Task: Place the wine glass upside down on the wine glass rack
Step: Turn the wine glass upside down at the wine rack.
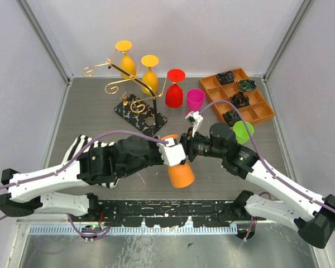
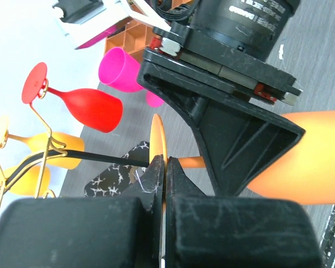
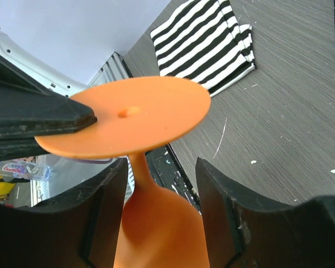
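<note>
The right gripper (image 3: 161, 173) is filling the bottom of its own wrist view. Its jaws are standing apart on either side of the stem of the orange wine glass (image 3: 156, 229) and are not visibly pressing it. Just beyond, at the left of that frame, the left gripper (image 2: 163, 178) is clenching hard on the rim of the glass's flat foot. It is holding the glass in the air, foot uppermost, over the table (image 1: 100, 120) at the centre of the overhead frame. The glass is looking like light, stiff, smooth plastic, probably slippery, so the thin stem just under the foot is seeming the surest hold. Farther off, at upper left, the wine glass rack (image 1: 151, 116) is carrying yellow glasses (image 1: 149, 75) and a red glass (image 1: 174, 95).
</note>
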### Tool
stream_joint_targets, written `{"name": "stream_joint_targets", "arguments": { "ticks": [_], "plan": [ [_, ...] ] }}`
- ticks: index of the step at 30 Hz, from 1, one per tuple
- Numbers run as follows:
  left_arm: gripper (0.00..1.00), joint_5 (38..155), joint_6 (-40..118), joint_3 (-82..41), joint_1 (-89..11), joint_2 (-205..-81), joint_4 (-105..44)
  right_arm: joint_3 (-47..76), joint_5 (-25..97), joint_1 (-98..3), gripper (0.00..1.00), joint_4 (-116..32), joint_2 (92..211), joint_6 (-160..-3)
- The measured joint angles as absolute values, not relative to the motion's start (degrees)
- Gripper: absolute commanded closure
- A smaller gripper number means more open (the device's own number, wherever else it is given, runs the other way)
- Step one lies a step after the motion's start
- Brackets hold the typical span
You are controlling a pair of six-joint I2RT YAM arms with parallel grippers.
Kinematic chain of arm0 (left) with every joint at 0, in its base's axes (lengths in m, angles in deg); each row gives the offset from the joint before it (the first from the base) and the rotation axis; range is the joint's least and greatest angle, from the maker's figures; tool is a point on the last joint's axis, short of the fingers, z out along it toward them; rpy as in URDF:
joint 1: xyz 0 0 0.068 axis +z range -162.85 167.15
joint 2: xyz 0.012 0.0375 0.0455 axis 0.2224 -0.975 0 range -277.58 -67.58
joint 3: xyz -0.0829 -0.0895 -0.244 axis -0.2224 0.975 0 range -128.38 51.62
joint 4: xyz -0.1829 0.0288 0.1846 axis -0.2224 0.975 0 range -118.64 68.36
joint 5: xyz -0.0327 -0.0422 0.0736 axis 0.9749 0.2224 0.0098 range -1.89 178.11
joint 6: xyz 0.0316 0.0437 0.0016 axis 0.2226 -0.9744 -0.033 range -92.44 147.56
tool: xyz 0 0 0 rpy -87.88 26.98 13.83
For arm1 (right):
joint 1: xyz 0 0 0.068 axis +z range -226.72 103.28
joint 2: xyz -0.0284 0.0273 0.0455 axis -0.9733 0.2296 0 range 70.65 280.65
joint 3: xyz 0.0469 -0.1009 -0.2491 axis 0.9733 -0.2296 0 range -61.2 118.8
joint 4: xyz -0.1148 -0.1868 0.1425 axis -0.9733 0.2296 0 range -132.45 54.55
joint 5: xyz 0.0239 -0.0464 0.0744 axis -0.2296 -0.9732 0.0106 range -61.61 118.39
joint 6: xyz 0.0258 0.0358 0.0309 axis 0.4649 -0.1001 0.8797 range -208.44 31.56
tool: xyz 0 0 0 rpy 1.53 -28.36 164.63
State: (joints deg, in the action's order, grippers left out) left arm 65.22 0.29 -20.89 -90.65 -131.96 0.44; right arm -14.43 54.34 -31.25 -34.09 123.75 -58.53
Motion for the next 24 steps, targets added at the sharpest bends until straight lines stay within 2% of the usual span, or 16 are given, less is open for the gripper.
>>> {"name": "stream_joint_targets", "arguments": {
  "ticks": [5, 17, 24],
  "plan": [
    [1.0, 62.31, -0.93, -21.04, -90.8, -133.1, -0.57, -15.61, 53.75, -31.16, 0.4, -34.25, 122.94, -58.69],
    [1.0, 60.54, -1.76, -21.02, -91.22, -133.8, -0.94, -16.31, 52.86, -31.18, 0.7, -37.42, 122.38, -59.6],
    [1.0, 59.58, -1.74, -20.69, -91.39, -133.73, -0.94, -16.34, 52.86, -31.18, 0.81, -39.47, 122.9, -59.6]
  ]
}}
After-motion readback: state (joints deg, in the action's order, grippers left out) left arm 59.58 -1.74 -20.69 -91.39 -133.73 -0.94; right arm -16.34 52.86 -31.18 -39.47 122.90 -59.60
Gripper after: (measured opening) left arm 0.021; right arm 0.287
